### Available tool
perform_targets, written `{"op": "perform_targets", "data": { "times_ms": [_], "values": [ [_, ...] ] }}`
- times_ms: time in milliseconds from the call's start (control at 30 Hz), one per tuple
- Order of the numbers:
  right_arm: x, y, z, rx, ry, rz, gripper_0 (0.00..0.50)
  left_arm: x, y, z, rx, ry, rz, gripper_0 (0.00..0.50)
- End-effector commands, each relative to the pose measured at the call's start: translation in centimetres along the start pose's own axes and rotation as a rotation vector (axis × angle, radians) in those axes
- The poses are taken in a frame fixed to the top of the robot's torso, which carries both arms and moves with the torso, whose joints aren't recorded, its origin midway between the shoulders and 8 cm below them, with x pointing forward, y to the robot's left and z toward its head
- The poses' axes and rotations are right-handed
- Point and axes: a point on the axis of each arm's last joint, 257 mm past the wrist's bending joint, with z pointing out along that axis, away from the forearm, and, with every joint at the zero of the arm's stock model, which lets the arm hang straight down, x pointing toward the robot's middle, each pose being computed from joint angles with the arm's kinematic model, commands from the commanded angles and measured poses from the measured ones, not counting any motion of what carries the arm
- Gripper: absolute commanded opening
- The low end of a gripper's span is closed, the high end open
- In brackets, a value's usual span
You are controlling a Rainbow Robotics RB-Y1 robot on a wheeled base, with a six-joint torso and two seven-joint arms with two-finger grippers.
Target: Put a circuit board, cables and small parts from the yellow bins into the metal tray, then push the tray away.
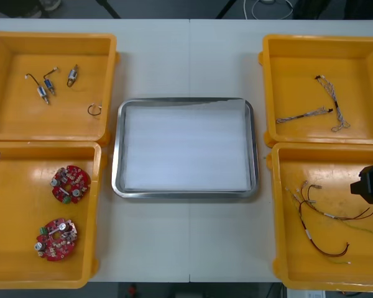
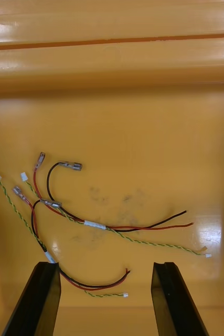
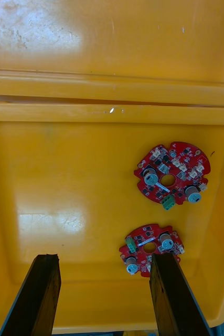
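Your left tool [image 3: 104, 261] hangs released over the bin [image 3: 64, 173] holding two round red boards [image 3: 173, 171] studded with silver and green parts. Your right tool [image 2: 105, 266], likewise released, hangs over tangled red, black and yellow-green cables [image 2: 95, 224]. The tray [image 1: 115, 155], white inside, sits mid-tabletop [image 1: 186, 56].

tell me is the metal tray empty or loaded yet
Empty. The metal tray shows a bare white inside; the circuit boards, cables and small metal parts all lie in the yellow bins.
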Motion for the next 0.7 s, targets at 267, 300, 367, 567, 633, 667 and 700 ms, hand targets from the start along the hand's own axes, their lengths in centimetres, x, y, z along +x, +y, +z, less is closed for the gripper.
{"op": "perform_targets", "data": {
  "times_ms": [267,300,367,567,633,667,700],
  "values": [
    [-0.9,-0.1,-0.7,0.016,-0.016,-0.001,0.500,0.0,1.6,-1.1,-0.058,-0.009,0.090,0.500],
    [-0.9,-0.1,-0.7,0.016,-0.016,-0.001,0.500,0.0,1.6,-1.1,-0.058,-0.009,0.090,0.500],
    [-0.9,-0.1,-0.7,0.016,-0.016,-0.001,0.500,0.0,1.6,-1.1,-0.058,-0.009,0.090,0.500],
    [-0.9,-0.1,-0.7,0.016,-0.016,-0.001,0.500,0.0,1.6,-1.1,-0.058,-0.009,0.090,0.500],
    [-2.1,0.0,-1.3,0.015,-0.044,-0.011,0.500,1.4,1.1,0.5,-0.034,0.040,0.078,0.500],
    [-2.3,0.0,-1.4,0.014,-0.047,-0.011,0.500,1.5,1.1,0.6,-0.031,0.043,0.076,0.500],
    [-2.8,0.0,-1.9,0.014,-0.063,-0.018,0.500,1.6,0.9,0.7,-0.026,0.044,0.077,0.500]
  ]
}}
